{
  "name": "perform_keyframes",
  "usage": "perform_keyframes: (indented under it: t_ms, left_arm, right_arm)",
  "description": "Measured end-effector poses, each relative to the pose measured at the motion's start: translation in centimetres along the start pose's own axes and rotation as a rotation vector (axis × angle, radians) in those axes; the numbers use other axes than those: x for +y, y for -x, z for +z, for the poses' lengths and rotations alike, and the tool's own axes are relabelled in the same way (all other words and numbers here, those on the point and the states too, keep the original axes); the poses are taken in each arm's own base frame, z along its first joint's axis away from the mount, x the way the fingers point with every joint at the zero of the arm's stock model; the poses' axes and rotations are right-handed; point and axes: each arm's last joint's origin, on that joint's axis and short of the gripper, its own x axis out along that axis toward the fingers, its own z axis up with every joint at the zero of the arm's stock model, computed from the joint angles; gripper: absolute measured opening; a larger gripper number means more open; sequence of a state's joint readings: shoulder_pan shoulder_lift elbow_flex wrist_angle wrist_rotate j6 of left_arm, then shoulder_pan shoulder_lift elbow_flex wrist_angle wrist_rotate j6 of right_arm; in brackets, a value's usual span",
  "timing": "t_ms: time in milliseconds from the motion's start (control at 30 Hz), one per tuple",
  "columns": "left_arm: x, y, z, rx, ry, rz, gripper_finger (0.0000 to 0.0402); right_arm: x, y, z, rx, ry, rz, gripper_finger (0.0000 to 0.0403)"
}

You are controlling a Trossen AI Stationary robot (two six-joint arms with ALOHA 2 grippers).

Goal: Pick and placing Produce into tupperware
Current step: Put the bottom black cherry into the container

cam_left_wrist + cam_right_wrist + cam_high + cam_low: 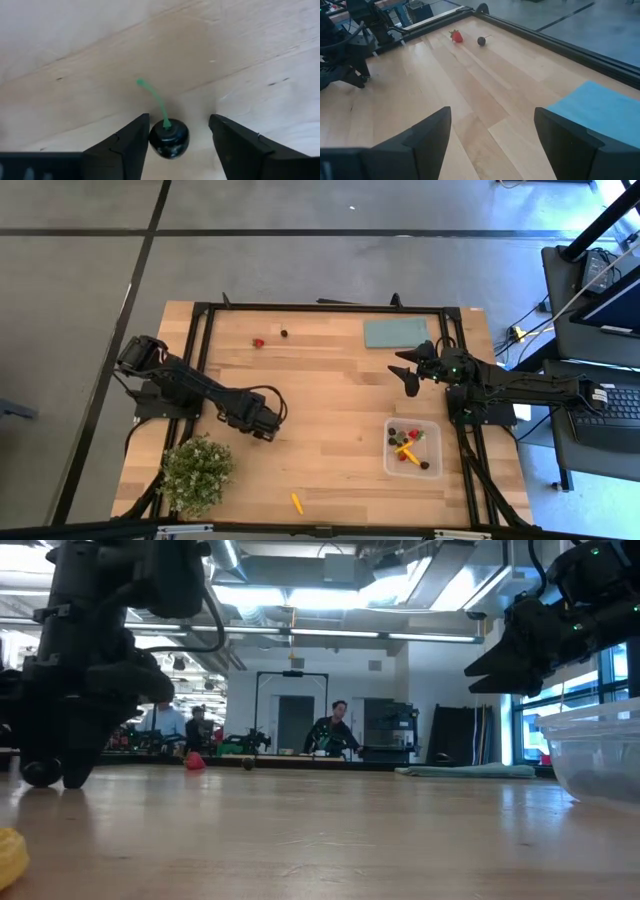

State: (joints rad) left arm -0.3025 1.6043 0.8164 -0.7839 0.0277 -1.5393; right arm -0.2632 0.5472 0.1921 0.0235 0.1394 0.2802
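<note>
Jaws of the left gripper (177, 135) straddle, unclosed, a dark cherry (169, 140) on the table (330, 390); small, round, likely slippery, best pinched across its body. Right gripper (408, 370) hangs open above the tupperware (413, 446).

Two matte black jointed arms trailing black cables, each with wedge-shaped dark fingers (125, 145).

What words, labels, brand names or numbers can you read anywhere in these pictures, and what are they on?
None can be read.
Clear plastic box: no label shows.
Teal slab: plain, no print.
Dark cherry between the left pincer's fingers: no sticker.
Screens beside the table: too small to read.
Room behind the table in the low view: any signs are too blurred to read.
</note>
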Motion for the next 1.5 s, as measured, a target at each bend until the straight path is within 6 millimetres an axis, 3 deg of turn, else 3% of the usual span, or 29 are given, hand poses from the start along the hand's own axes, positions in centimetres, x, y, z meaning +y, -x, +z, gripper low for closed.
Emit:
perform_keyframes:
  t_ms: [833,1500]
  left_arm:
    - [0.09,-0.03,-0.2,0.062,-0.004,0.007,0.0183]
    - [0.16,-0.03,-0.05,-0.003,-0.082,0.016,0.0105]
  right_arm:
    - [0.0,0.0,-0.01,0.001,-0.004,0.0,0.0287]
    - [0.0,0.0,-0.01,0.001,-0.005,0.0,0.0287]
